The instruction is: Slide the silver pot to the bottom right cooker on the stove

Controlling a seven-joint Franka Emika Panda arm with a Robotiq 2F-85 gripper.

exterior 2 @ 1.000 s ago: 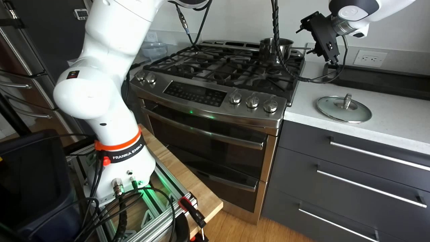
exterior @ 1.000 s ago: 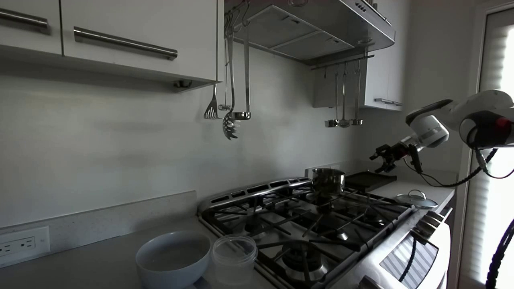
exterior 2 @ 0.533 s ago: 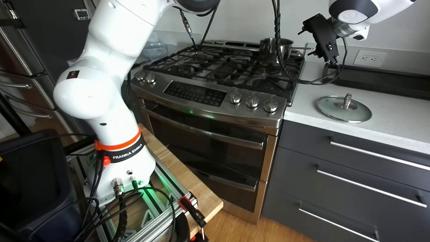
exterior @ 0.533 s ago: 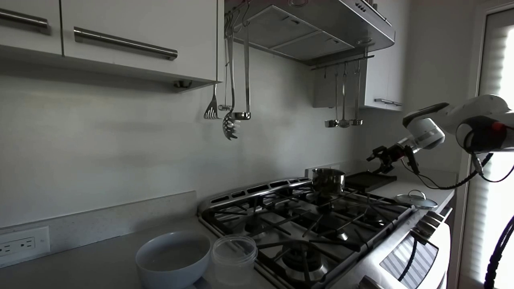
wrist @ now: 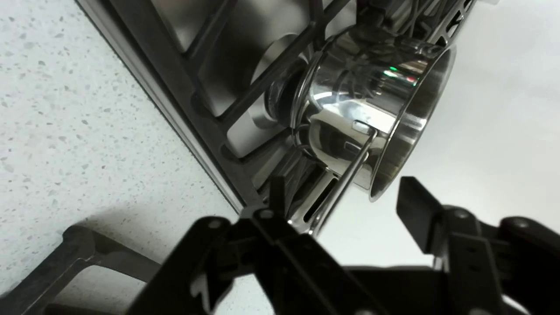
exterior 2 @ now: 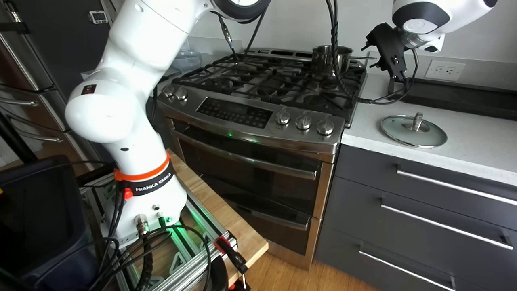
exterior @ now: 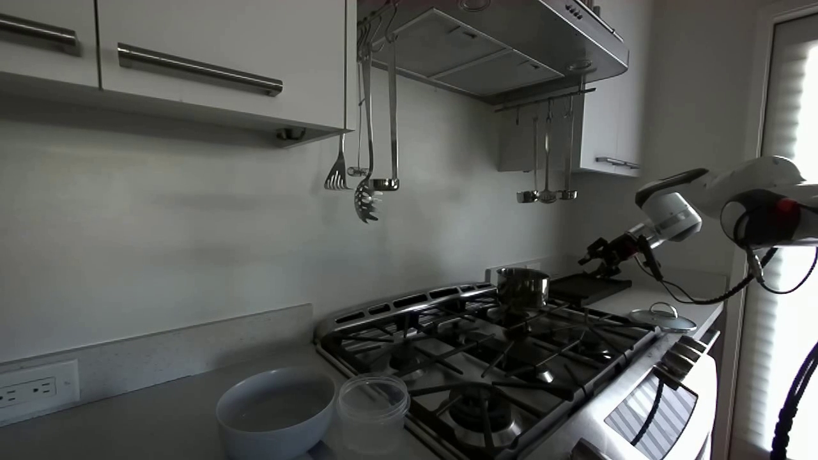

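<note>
The silver pot stands upright on the back right grate of the stove (exterior 2: 238, 131), in both exterior views (exterior: 523, 291) (exterior 2: 321, 64). In the wrist view the pot (wrist: 345, 96) is above centre, and its thin handle (wrist: 345, 181) points toward my gripper. My gripper (exterior: 589, 263) is open and empty, right of the pot near the handle's end; it also shows in an exterior view (exterior 2: 369, 57). In the wrist view the handle runs into the gap between the fingers (wrist: 343, 192), nearer the left finger. The bottom right cooker (exterior 2: 317, 99) is in front of the pot, nothing on it.
A glass lid (exterior 2: 398, 131) lies on the counter right of the stove. A black tray (exterior 2: 464, 97) lies behind it, below my gripper. A white bowl (exterior: 275, 415) and clear container (exterior: 372, 421) stand at the stove's other side. Arm cables (exterior 2: 334, 44) hang before the pot.
My gripper has come slightly lower and closer to the pot's handle, with the arm shifting left in an exterior view. The pot has not moved.
</note>
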